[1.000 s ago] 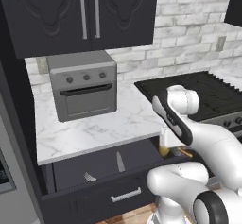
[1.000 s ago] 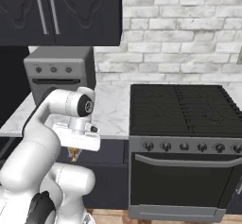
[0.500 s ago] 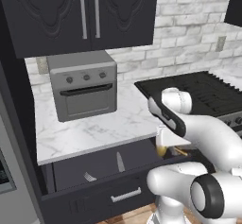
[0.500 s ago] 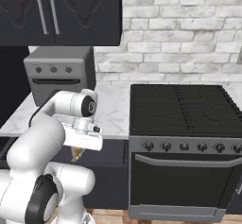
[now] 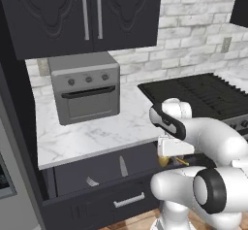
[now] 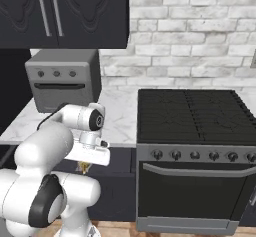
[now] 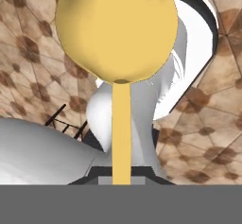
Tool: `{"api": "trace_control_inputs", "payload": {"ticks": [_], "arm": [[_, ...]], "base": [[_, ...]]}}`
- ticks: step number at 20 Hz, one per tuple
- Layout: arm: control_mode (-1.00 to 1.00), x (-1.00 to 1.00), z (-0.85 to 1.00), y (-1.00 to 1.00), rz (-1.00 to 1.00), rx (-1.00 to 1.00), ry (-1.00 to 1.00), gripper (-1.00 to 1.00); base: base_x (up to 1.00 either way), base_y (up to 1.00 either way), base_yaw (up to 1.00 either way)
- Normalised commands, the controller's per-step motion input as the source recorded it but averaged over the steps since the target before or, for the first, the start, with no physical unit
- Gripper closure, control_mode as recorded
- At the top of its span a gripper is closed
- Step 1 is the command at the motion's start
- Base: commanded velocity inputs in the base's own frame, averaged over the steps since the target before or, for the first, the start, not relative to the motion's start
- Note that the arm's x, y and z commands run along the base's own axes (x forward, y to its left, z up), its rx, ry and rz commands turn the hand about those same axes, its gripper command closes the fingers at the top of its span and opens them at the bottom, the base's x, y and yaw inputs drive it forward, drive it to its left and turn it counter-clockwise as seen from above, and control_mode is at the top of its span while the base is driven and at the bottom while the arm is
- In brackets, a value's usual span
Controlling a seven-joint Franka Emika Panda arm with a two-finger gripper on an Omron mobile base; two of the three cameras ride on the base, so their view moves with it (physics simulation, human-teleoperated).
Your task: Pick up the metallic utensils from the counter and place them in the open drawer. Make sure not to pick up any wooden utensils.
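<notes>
1. The gripper (image 5: 167, 157) hangs low in front of the counter's (image 5: 97, 136) right end, just beside the stove (image 5: 203, 90), with the hand pointing down at the floor.
2. Its jaws are clenched on the thin stem of a yellow round-headed spoon (image 7: 116, 34). The hand view looks along that stem to the bowl, with brown floor tiles beyond. The spoon looks metallic rather than wooden, so it is judged the right thing to carry.
3. The silver fork (image 5: 92, 181) and the knife (image 5: 122, 166) both lie inside the open drawer (image 5: 97, 205), under the counter edge and well to the left of the gripper. The fork is nearer the drawer front and the knife is further back, to the right of the fork.
4. By that layout the fork and knife seem already placed.
5. To do this step well, the arm should bring the spoon over the open drawer and lower it in. The jaws should part only once the bowl rests there.
6. The risk is dropping the spoon to the floor while swinging left.
</notes>
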Motion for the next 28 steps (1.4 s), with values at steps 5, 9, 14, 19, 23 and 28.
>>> {"api": "trace_control_inputs", "payload": {"ticks": [5,9,14,19,23,28], "arm": [[-1.0,0.19,-0.07,0.02,0.0,-0.02,-0.13,1.0],[-1.0,0.25,-0.12,0.01,0.0,-0.03,-0.02,1.0],[-1.0,0.29,-0.13,0.0,0.0,-0.02,0.0,1.0],[-1.0,0.26,-0.1,0.0,0.0,-0.02,0.0,1.0],[-1.0,0.24,-0.21,0.0,0.0,-0.02,0.0,1.0],[-1.0,0.08,-0.31,0.0,0.0,-0.02,0.02,1.0]], "base": [[0.0,0.0,0.0],[0.0,0.0,0.0],[0.0,0.0,0.0],[0.0,0.0,0.0],[0.0,0.0,0.0],[0.0,0.0,0.0]]}}
